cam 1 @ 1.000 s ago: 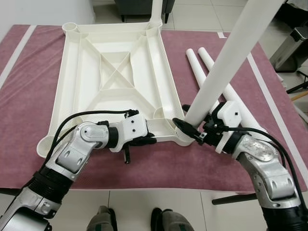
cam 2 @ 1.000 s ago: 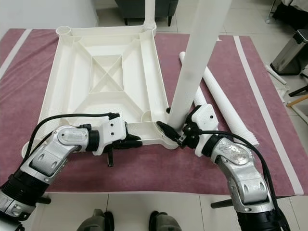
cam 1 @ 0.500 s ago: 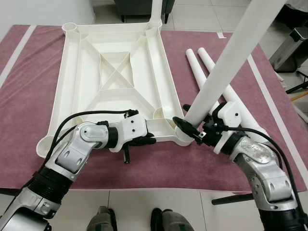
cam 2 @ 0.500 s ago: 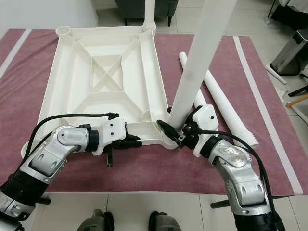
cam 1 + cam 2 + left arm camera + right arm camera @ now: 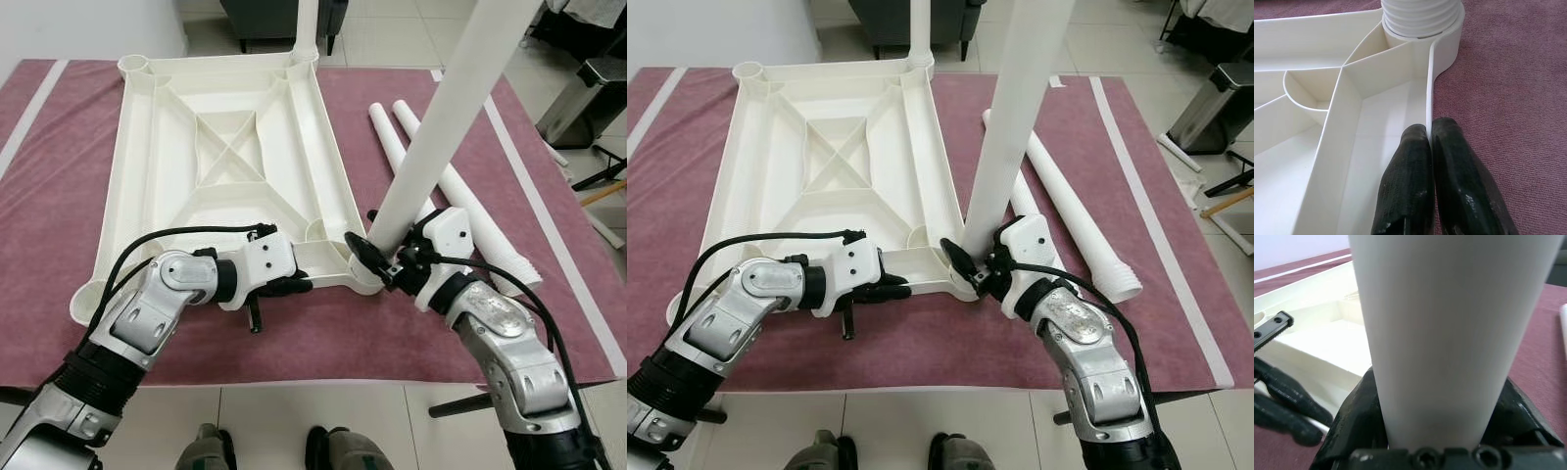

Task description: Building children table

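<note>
White plastic tabletop [image 5: 225, 147] lies upside down on the mat [image 5: 411, 323], ribs up, so its corner sockets face upward for the legs. The right gripper [image 5: 377, 262] is clenched around a leg [image 5: 441, 127] at the near right corner, its ribbed end sitting in the socket [image 5: 1422, 19], probably being turned home. The left gripper [image 5: 1430, 147] pinches the tabletop's near rim, likely to steady it. Another leg [image 5: 306, 24] stands in the far right socket; both left sockets look empty. Two spare legs [image 5: 460, 191] lie on the mat just right of the tabletop.
</note>
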Available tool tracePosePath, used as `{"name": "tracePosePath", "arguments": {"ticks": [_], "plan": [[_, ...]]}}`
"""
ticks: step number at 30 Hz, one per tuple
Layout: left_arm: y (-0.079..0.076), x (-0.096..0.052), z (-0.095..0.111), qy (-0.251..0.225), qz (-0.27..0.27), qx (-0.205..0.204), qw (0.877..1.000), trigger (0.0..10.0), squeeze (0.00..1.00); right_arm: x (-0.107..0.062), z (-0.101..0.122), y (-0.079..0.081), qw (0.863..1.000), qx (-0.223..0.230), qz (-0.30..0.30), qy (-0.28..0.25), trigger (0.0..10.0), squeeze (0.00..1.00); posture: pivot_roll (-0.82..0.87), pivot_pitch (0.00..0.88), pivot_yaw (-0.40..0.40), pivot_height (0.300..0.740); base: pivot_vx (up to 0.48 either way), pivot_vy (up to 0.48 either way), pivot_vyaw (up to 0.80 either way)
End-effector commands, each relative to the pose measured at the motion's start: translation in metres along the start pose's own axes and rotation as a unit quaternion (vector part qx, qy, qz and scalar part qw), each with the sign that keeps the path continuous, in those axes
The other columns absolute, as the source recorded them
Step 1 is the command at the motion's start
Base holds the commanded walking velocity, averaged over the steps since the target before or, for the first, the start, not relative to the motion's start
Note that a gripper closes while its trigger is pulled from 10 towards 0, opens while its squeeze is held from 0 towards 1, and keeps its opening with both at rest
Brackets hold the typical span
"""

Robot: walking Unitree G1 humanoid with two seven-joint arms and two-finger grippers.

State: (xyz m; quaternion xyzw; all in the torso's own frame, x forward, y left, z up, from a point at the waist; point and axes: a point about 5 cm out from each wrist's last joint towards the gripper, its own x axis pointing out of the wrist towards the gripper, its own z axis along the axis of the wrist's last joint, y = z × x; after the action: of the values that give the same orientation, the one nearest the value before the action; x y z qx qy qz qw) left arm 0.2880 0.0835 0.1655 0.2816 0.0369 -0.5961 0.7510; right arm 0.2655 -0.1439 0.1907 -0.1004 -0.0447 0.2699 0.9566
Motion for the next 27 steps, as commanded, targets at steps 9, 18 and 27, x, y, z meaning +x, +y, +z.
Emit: {"name": "tracePosePath", "arguments": {"ticks": [9, 18, 27], "plan": [[-0.003, -0.002, -0.001, -0.006, 0.000, -0.008, 1.000, 10.0, 0.00, -0.007, -0.060, 0.004, 0.964, 0.055, -0.199, 0.167, 0.0, 0.00, 0.04, 0.199, 0.040, 0.740, 0.000, 0.000, 0.00], [-0.004, -0.002, -0.001, -0.007, -0.003, -0.008, 1.000, 10.0, 0.00, -0.012, -0.069, 0.005, 0.927, 0.057, -0.303, 0.213, 0.0, 0.00, 0.04, 0.197, 0.037, 0.740, 0.000, 0.000, 0.00], [-0.005, -0.002, -0.001, -0.009, -0.004, -0.009, 1.000, 10.0, 0.00, -0.012, -0.068, 0.013, 0.917, 0.049, -0.333, 0.212, 0.0, 0.00, 0.04, 0.193, 0.030, 0.740, 0.000, 0.000, 0.00]]}}
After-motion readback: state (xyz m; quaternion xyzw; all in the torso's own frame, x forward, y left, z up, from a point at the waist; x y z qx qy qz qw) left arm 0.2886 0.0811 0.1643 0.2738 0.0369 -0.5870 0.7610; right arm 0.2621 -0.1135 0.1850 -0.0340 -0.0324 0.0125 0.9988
